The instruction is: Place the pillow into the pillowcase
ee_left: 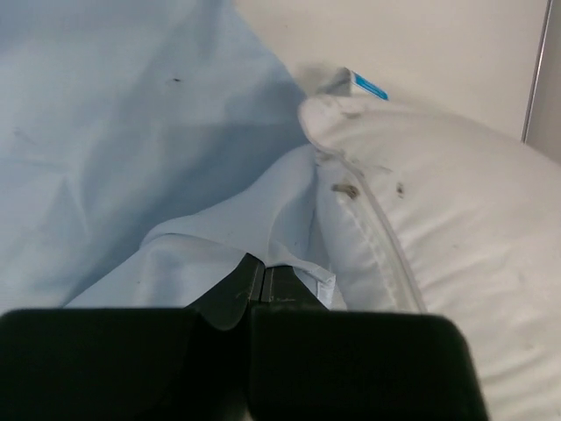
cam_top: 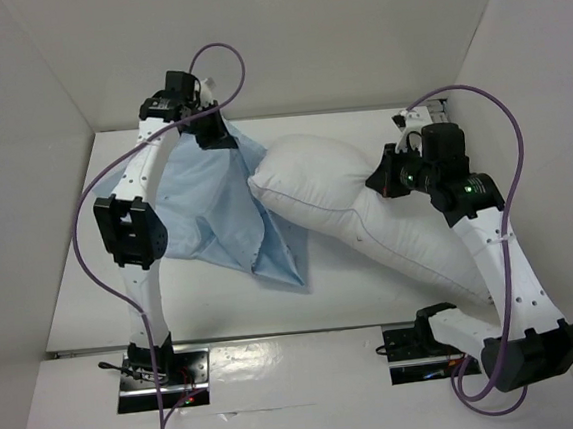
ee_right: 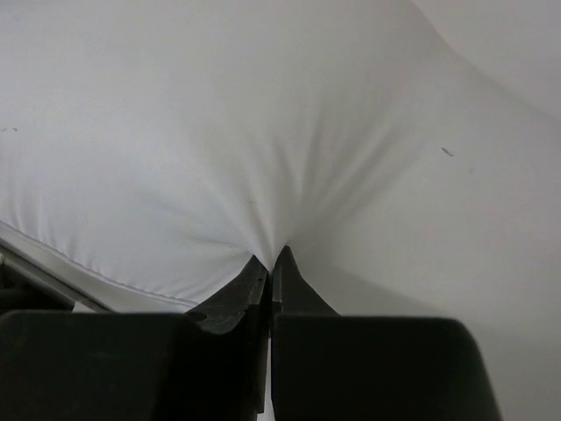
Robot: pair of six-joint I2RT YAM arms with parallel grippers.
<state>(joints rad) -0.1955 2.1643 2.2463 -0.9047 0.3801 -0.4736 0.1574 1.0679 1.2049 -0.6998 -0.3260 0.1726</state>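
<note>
The left gripper [ee_left: 263,279] pinched the pillowcase [cam_top: 211,216] hem, the right gripper [ee_right: 270,263] clamped the pillow [cam_top: 357,218] (thin folds both); either pinch might slip, collapsing the opening.

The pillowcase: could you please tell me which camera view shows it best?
The top external view: it shows nearly the whole pillowcase, held at one corner by the left gripper, draping beside the pillow. The left wrist view shows only a close patch pinched in its fingers; the right wrist view shows none.
</note>
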